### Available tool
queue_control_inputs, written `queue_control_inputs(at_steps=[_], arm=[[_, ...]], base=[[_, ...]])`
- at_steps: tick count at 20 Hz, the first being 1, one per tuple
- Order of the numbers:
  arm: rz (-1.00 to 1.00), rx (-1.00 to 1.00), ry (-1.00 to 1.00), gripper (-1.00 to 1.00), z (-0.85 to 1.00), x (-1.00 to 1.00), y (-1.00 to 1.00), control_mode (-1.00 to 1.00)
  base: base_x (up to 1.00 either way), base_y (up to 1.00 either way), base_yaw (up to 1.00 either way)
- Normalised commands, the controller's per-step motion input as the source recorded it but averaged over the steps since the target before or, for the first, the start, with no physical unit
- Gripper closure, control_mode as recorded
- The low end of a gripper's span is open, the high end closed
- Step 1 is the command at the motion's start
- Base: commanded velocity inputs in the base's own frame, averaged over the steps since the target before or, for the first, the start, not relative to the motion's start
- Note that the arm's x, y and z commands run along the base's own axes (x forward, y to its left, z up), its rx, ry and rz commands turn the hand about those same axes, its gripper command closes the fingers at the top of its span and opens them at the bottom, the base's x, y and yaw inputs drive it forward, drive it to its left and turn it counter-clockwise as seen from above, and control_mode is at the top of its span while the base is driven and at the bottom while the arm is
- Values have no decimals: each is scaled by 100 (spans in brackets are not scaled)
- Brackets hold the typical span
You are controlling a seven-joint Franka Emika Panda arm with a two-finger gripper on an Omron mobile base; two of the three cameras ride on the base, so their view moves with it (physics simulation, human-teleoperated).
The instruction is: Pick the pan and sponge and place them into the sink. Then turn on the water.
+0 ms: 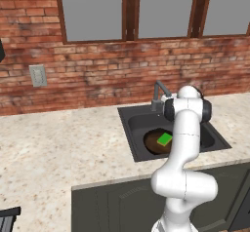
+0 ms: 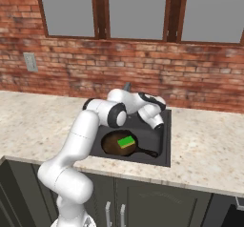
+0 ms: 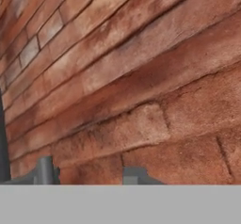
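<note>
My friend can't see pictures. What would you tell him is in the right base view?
A dark pan with a green sponge on it sits in a black sink. A white robot arm bends over the basin, with stone counter around and brick wall with windows behind.

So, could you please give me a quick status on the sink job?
Pan in sink, sponge on it. End effector up by faucet, facing brick wall; jaw state unclear. No water running yet.
</note>
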Motion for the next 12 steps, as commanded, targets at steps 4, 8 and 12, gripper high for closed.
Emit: queue_control_inputs(at_steps=[4, 8, 12], arm=[[-4, 13, 6, 100, -14, 8, -67, -100], [-4, 10, 4, 100, -24, 13, -71, -100], [-1, 10, 1, 100, -36, 7, -86, -100]], base=[[0, 0, 0], [0, 0, 0], [0, 0, 0]])
